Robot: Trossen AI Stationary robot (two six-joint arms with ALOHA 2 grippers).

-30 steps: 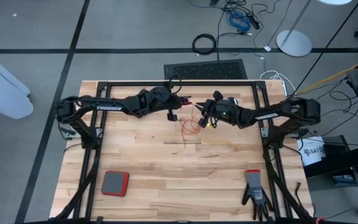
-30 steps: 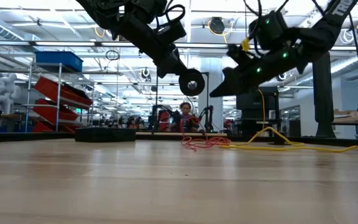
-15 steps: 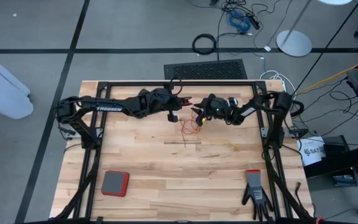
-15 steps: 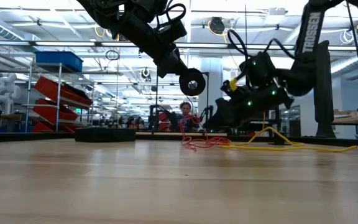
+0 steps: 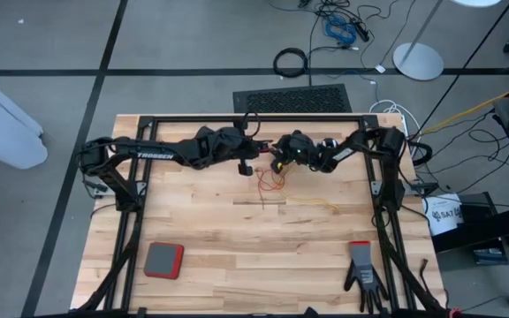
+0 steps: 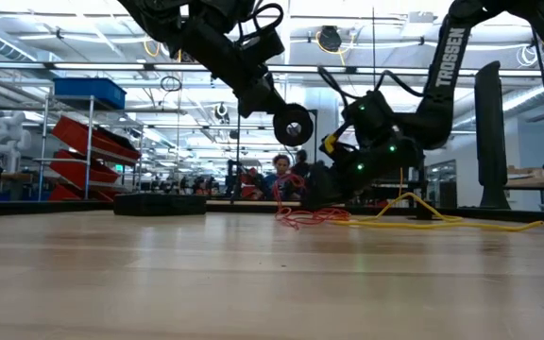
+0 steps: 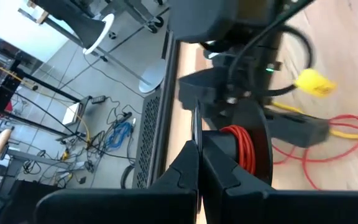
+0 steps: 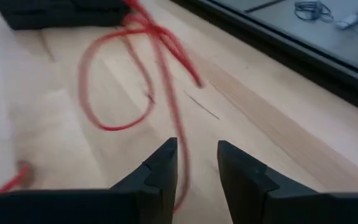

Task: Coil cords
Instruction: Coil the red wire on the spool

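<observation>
Counting first: two dark arms reach over the wooden desk (image 5: 237, 238), two thin cords lie on it, and one small black reel (image 6: 293, 125) shows clearly, hanging above the surface in the low view.

Left tool (image 7: 199, 163) is clenched on the reel, which carries turns of the reddish-orange cord (image 5: 272, 181) (the left wrist view shows the red windings around the hub, just past the closed fingers). From there the reddish-orange cord runs down to a loose tangle of loops on the desk, near the middle of its far half.

Right tool (image 8: 196, 163) hangs low over that tangle with its fingers parted; a strand of the red cord runs into the gap between them, but I cannot tell whether it is gripped. Its fingers (image 8: 160, 171) point at a slant, more to the left than down.

Stretching toward the right side of the desk, the yellow cord (image 6: 442, 222) lies in a loose line beside the red loops.

Nearer the front edge sit one red-edged grey pad (image 5: 163, 260) on the left and one black glove (image 5: 362, 276) on the right, well apart.

Readable writing: "TROSSEN" on the left arm in the high view and on the right arm in the low view.
</observation>
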